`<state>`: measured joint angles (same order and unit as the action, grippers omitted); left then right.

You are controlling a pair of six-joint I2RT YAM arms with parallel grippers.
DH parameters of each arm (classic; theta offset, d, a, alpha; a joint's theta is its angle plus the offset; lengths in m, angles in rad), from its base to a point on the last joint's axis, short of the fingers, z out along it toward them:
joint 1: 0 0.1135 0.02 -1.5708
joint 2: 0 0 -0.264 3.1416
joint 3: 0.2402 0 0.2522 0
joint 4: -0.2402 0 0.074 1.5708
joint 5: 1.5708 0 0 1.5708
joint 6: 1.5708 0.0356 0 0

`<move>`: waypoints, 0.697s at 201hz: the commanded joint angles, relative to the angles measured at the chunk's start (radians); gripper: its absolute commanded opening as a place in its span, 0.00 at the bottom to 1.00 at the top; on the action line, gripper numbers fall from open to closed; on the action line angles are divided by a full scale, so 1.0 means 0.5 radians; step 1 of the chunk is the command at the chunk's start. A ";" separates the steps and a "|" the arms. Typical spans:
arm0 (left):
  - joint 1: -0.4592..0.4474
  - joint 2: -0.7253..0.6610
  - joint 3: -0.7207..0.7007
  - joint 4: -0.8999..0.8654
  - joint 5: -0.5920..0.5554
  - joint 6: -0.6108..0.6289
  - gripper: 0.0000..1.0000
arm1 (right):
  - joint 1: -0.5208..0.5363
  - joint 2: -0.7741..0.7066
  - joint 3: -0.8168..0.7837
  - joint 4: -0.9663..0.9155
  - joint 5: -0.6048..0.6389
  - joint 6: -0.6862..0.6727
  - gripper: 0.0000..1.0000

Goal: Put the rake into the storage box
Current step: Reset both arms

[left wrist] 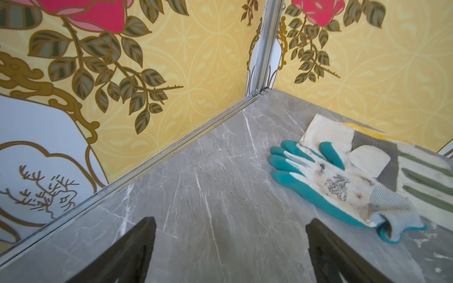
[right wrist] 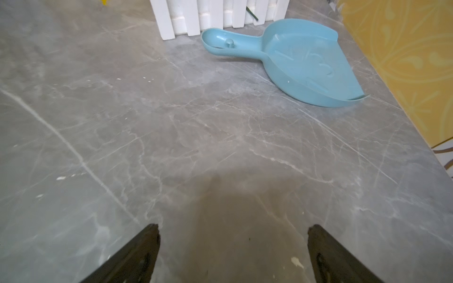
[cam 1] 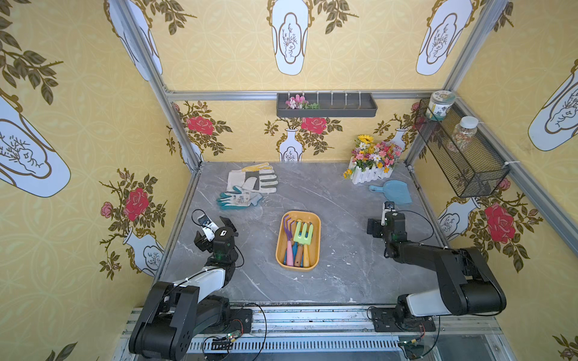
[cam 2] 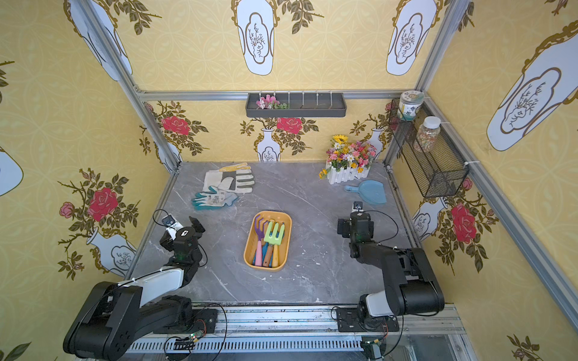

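Yellow-orange plastic marks the storage box (cam 1: 305, 216), which sits near the middle of the grey marble table (cam 1: 344, 275). In both top views we see the rake (cam 1: 289, 240) lying inside it, purple tines toward the back wall and pink handle toward the front edge. It lies beside a green fork (cam 1: 304, 234) with a yellow handle. Other handles are packed in with them, and we cannot tell how many.

The left gripper (left wrist: 230, 221) hovers well to the left of the box, its fingers spread wide and holding nothing. Its wrist view shows bare table below and a teal-and-white glove (left wrist: 331, 183) off to one side.

The right gripper (right wrist: 234, 227) hangs well to the right of the box, fingers likewise spread and empty above bare table. A blue dustpan (right wrist: 301, 61) lies ahead of it, by a white picket planter (right wrist: 196, 17).

Both grippers are well apart from the rake and the box.
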<state>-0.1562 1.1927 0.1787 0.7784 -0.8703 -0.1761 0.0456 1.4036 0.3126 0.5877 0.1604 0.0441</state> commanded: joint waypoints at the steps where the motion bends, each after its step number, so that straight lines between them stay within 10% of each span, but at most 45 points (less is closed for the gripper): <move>1: 0.001 0.015 -0.017 0.253 0.096 0.091 1.00 | -0.065 0.054 -0.335 0.985 -0.340 -0.101 0.97; 82: 0.015 0.307 -0.148 0.928 0.365 0.375 1.00 | -0.022 0.048 -0.174 0.646 -0.310 -0.149 0.97; 140: 0.077 0.296 -0.106 0.763 0.522 0.337 1.00 | -0.021 0.057 -0.178 0.665 -0.311 -0.153 0.97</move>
<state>-0.1188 1.3441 0.1474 1.1038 -0.6556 -0.0181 0.0341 1.4303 0.2214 0.8883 0.0040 -0.0277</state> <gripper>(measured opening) 0.998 0.968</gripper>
